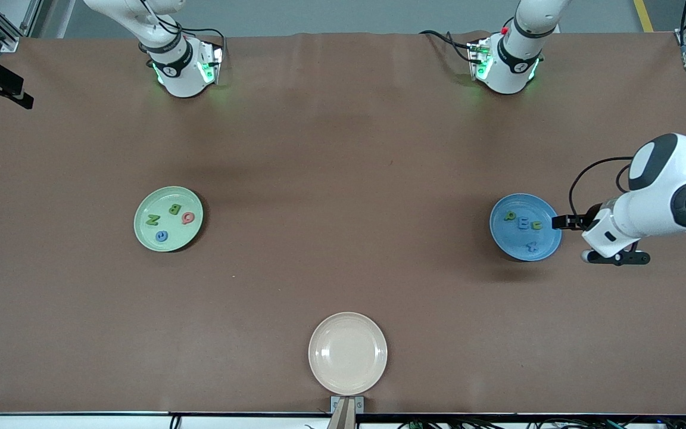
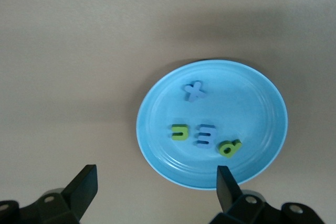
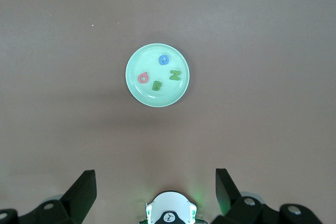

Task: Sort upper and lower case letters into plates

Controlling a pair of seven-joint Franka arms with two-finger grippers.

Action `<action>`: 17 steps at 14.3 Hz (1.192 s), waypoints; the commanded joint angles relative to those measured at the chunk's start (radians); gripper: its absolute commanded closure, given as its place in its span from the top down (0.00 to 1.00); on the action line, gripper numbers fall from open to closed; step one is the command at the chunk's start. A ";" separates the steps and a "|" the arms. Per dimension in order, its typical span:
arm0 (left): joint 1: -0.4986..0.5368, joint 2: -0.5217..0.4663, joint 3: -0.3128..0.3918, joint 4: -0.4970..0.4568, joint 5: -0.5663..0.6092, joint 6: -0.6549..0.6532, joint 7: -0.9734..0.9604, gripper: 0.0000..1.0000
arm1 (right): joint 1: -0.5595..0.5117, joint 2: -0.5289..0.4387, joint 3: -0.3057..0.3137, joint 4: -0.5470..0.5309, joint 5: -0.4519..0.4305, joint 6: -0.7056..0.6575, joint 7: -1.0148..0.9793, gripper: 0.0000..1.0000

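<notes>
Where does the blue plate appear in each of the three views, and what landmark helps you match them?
Front view: the blue plate lies toward the left arm's end of the table, the left gripper at its rim.
Left wrist view: the blue plate sits mid-picture, four letters in it.
Right wrist view: not in it; the mint green plate shows, and a sliver of the white plate.
Shared landmark: the blue X letter.

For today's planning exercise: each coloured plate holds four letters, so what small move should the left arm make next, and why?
Probably draw the open left gripper back from the blue plate: the letters are already sorted, lower case there and upper case in the green plate. The right gripper waits, open.
</notes>
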 commanded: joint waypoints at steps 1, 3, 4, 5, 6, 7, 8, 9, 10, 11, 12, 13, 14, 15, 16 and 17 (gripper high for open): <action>-0.199 -0.197 0.245 0.041 -0.194 -0.013 0.142 1.00 | 0.002 -0.037 0.002 -0.040 -0.012 0.018 0.004 1.00; -0.324 -0.289 0.423 0.043 -0.332 -0.010 0.254 1.00 | 0.001 -0.037 0.002 -0.041 -0.012 0.024 0.003 1.00; -0.372 -0.317 0.494 0.041 -0.383 -0.010 0.310 1.00 | 0.001 -0.038 0.001 -0.044 -0.012 0.029 0.003 1.00; -0.412 -0.343 0.563 0.038 -0.424 -0.010 0.360 1.00 | 0.001 -0.038 0.001 -0.047 -0.012 0.029 0.001 1.00; -0.439 -0.357 0.604 0.037 -0.449 -0.010 0.390 1.00 | 0.001 -0.038 0.001 -0.047 -0.012 0.030 0.001 1.00; -0.476 -0.371 0.650 0.035 -0.463 -0.010 0.408 1.00 | 0.001 -0.038 0.001 -0.047 -0.012 0.029 0.001 1.00; -0.539 -0.386 0.724 0.036 -0.475 -0.011 0.417 1.00 | 0.001 -0.038 0.001 -0.046 -0.012 0.027 0.001 1.00; -0.655 -0.406 0.853 0.037 -0.513 -0.011 0.437 1.00 | 0.002 -0.038 0.001 -0.047 -0.012 0.027 0.001 1.00; -0.764 -0.424 0.982 0.035 -0.570 -0.011 0.468 1.00 | 0.001 -0.038 0.001 -0.046 -0.012 0.027 0.001 1.00; -0.845 -0.440 1.087 0.035 -0.628 -0.016 0.515 1.00 | 0.002 -0.038 0.001 -0.046 -0.012 0.027 0.001 1.00; -0.878 -0.454 1.138 0.035 -0.662 -0.017 0.548 1.00 | 0.002 -0.038 0.001 -0.046 -0.012 0.027 0.003 1.00; -0.898 -0.470 1.167 0.033 -0.679 -0.017 0.559 1.00 | 0.001 -0.037 0.001 -0.044 -0.012 0.027 0.003 1.00; -0.921 -0.484 1.195 0.033 -0.682 -0.019 0.559 1.00 | 0.001 -0.033 0.001 -0.040 -0.012 0.027 0.001 1.00; -0.958 -0.495 1.242 0.035 -0.684 -0.023 0.559 1.00 | 0.001 -0.033 0.001 -0.035 -0.012 0.027 -0.001 1.00; -0.978 -0.504 1.273 0.035 -0.697 -0.034 0.560 1.00 | 0.001 -0.032 0.001 -0.035 -0.012 0.029 -0.004 1.00; -0.979 -0.517 1.281 0.035 -0.720 -0.040 0.560 1.00 | 0.001 -0.032 0.001 -0.035 -0.014 0.032 -0.005 1.00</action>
